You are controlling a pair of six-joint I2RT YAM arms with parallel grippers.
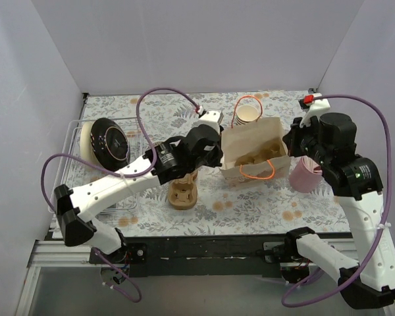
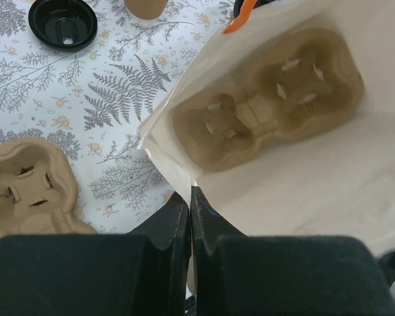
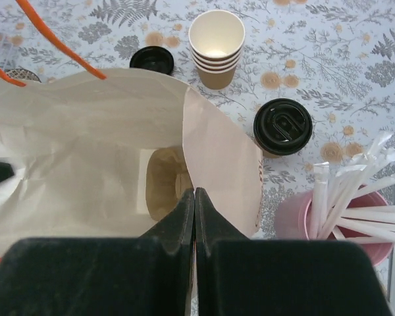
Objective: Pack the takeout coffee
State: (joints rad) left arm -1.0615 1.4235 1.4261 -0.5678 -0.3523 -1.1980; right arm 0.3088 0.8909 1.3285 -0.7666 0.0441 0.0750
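Looks like the bag-opening step is in hand. The paper bag (image 1: 250, 135) is held spread from both sides, with the left end effector (image 2: 190, 197) pinched tight on the rim at the bag's left and the right end effector (image 3: 195, 195) pinched tight on the rim at its right, so neither is free. A pulp carrier (image 2: 270, 99) can be seen lying flat in the bottom of the bag, its wells empty. The takeout coffee (image 3: 282, 126) hasn't been packed yet. It's parked upright on the worktop (image 3: 355, 79) just beside the bag's right wall, between the stack of lidless cups (image 3: 216, 46) farther back and the pink cup of straws (image 3: 336, 210) nearer. It's a small tan paper cup, mostly hidden under a round black lid with a sip tab moulded in. Next, one rim probably has to be let go, likely the right one since the cup is on that side. The cup would then be gripped round its body below the lid, kept upright and lowered into a well. The bag may well sag once it's released.
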